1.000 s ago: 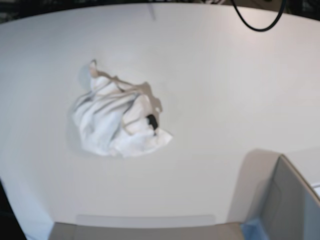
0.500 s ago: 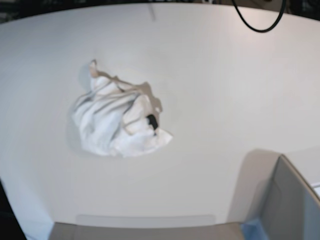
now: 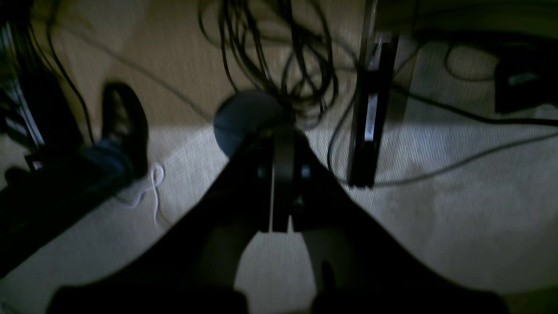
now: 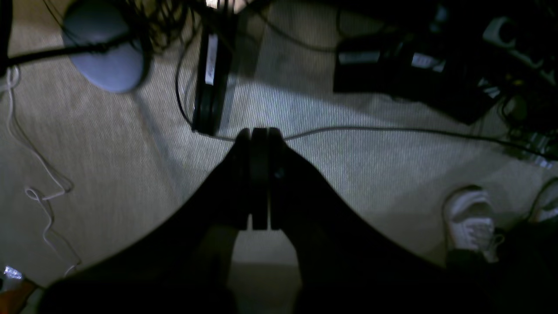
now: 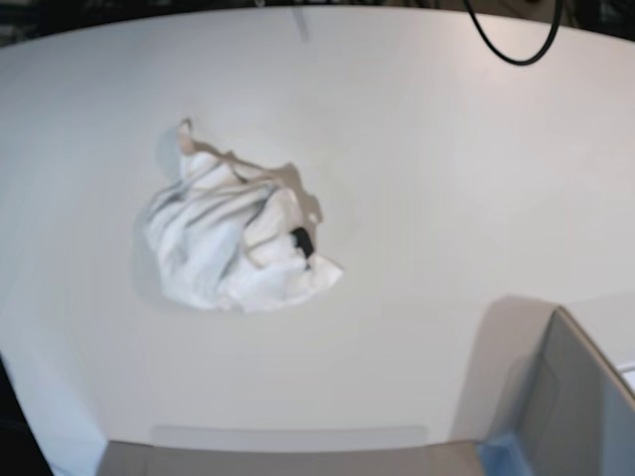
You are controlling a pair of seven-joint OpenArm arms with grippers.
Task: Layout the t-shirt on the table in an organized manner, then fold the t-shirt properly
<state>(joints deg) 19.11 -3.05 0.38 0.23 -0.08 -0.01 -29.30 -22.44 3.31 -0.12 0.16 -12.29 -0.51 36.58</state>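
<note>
The t-shirt [image 5: 230, 241] lies crumpled in a white heap on the left half of the table [image 5: 427, 169], its small black tag [image 5: 302, 240] showing on the right side of the heap. Neither arm appears in the base view. In the left wrist view my left gripper [image 3: 281, 174] is shut with nothing in it, hanging over carpeted floor. My right gripper [image 4: 259, 174] in the right wrist view is likewise shut and empty above the floor. Both are away from the shirt.
A grey box corner [image 5: 571, 407] juts in at the table's front right. A black cable loop [image 5: 511, 40] hangs over the far edge. Below the grippers are cables [image 3: 279, 52], a round grey base [image 4: 104, 56], a dark shoe [image 3: 124, 122] and a white shoe [image 4: 471, 218].
</note>
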